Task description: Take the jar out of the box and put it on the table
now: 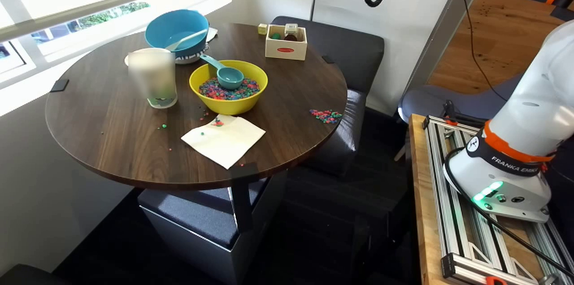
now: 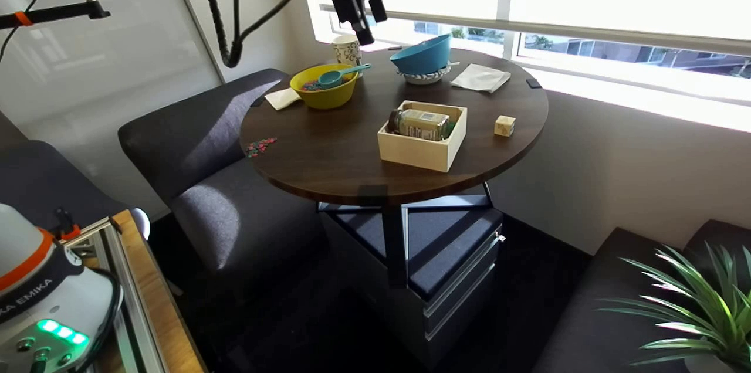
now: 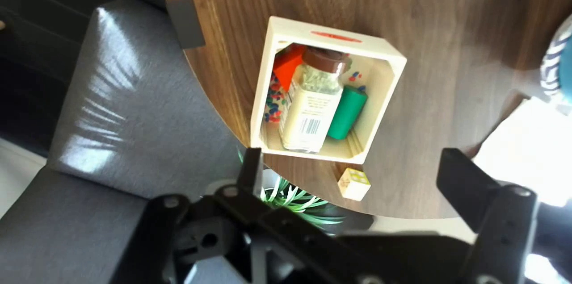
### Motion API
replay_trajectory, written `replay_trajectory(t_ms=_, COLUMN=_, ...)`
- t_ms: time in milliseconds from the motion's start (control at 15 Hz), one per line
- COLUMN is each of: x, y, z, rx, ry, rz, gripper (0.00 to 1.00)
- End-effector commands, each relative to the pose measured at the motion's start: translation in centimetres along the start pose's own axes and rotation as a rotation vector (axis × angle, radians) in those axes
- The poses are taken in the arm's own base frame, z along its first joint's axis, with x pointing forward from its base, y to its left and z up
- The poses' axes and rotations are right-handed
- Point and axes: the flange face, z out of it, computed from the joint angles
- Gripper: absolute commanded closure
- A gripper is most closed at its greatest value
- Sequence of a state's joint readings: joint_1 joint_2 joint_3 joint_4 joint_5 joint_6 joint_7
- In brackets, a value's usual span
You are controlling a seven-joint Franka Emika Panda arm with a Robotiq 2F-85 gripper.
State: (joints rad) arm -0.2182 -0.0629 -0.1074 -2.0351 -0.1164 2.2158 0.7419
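Can see the jar (image 3: 315,110) inside the box (image 3: 292,31), at the upper middle of the wrist view, with the table (image 3: 429,74) around and beneath. Can see the claw (image 3: 353,168) along the lower part of the same frame, spread wide, with its 2 fingers (image 3: 249,170) well apart. Looking up the frame from the claw, finds the jar above the left half of that gap. In an exterior view, has the claw (image 2: 372,28) at the top middle of the frame and the jar (image 2: 422,124) well below, a little to the right.

Lies on its side, with the brown lid (image 3: 324,59) toward the top of the wrist frame and the base toward the bottom. Points at the box wall bearing the red mark (image 3: 336,36). Runs steeply along its long axis, leaning slightly right at the lid end, roughly in line with the left and right walls. In an exterior view, points the lid (image 2: 392,122) left, with the long axis nearly level across the frame. Cannot tell any tilt within the box.

Lies between a green cylinder (image 3: 347,112) and an orange-red piece (image 3: 287,67). Can see a wooden cube (image 3: 354,184) just outside the box, lower in the wrist frame.
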Motion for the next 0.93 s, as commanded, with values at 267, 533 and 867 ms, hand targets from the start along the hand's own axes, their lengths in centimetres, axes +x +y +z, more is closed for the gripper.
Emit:
replay_trajectory(t_ms=267, x=1.8, y=-0.5, z=4.0, rx=-0.071, ry=-0.039, rz=-0.045, gripper=0.0)
replay_trajectory(t_ms=533, x=1.7, y=-1.9, z=6.0, rx=-0.135, ry=-0.067, rz=-0.04, gripper=0.0)
replay_trajectory(t_ms=867, x=1.3, y=-5.3, z=12.7, rx=-0.175, ry=-0.133, rz=-0.074, gripper=0.0)
